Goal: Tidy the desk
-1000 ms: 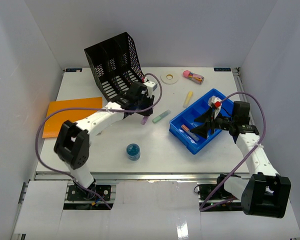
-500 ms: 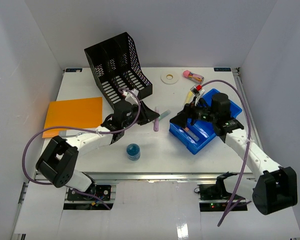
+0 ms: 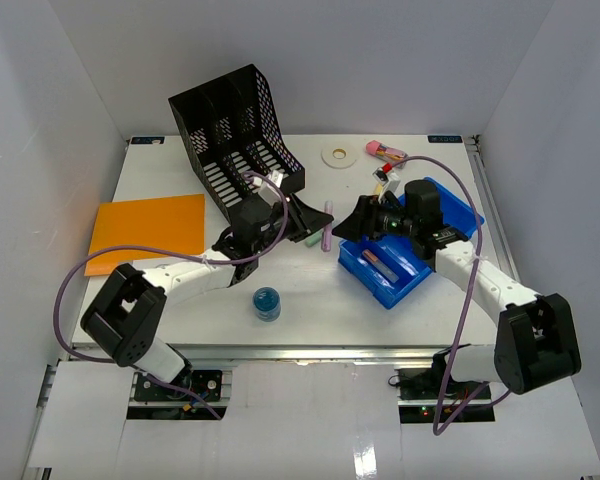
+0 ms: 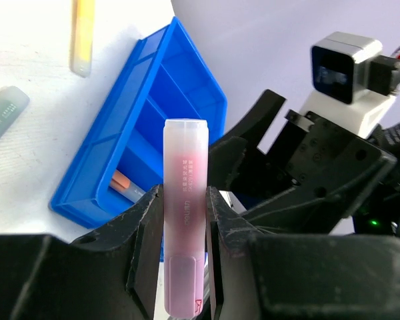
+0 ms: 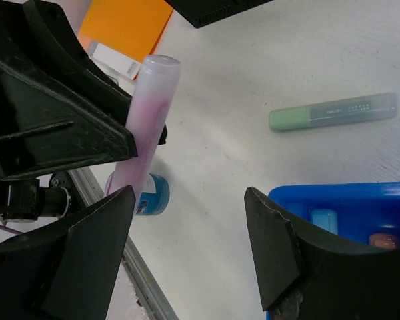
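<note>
My left gripper [image 3: 318, 222] is shut on a pink highlighter [image 3: 326, 226] and holds it above the middle of the white desk [image 3: 320, 295]. In the left wrist view the highlighter [image 4: 185, 157] stands upright between the two fingers of that gripper [image 4: 185, 200]. My right gripper [image 3: 348, 226] is open and faces it from the right, just left of the blue tray [image 3: 392, 297]. In the right wrist view the highlighter [image 5: 150, 107] lies ahead of the left finger, outside the wide gap of the gripper [image 5: 190, 200].
A black file rack [image 3: 235, 130] leans at the back left, with an orange folder [image 3: 148, 228] to its left. A small blue jar [image 3: 266, 303] sits near the front. A green highlighter [image 5: 333, 110] and a yellow one [image 4: 83, 33] lie loose. A tape roll [image 3: 336, 155] is at the back.
My left gripper has carried the pink highlighter rightwards towards the blue tray. My right arm has swung left from over the tray to meet it.
</note>
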